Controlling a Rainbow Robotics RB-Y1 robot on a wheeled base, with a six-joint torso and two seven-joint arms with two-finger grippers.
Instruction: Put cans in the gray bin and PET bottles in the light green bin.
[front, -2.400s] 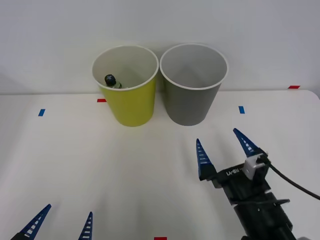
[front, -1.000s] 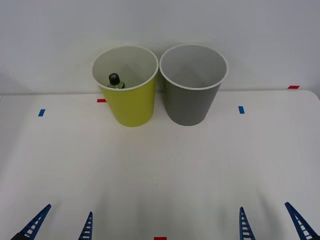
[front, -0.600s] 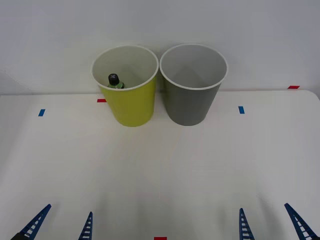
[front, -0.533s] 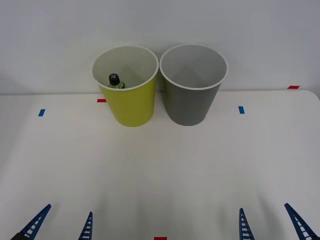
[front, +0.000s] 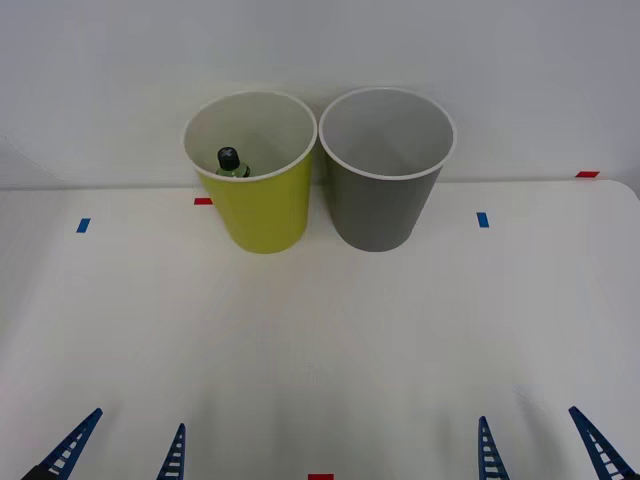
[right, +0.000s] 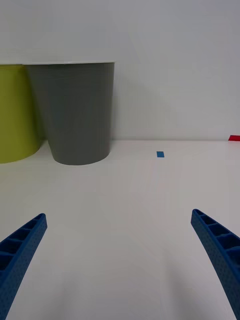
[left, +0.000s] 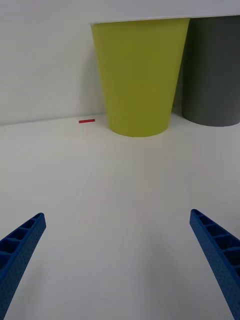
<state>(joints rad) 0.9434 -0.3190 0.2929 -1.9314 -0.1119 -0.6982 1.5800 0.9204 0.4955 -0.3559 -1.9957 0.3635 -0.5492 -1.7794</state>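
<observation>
- PET bottle: standing inside the light green bin, dark cap showing above the near rim; upright now after leaning a moment ago.
- Gray bin: sitting just beside the green one, holding nothing visible.
- Right gripper: pulled back from near the gray bin to the table's near edge, fingers spread apart, gripping nothing.
- Left gripper: parked at the near edge, fingers likewise apart.
- Sorting likely finishing: nothing remaining on the table.
</observation>
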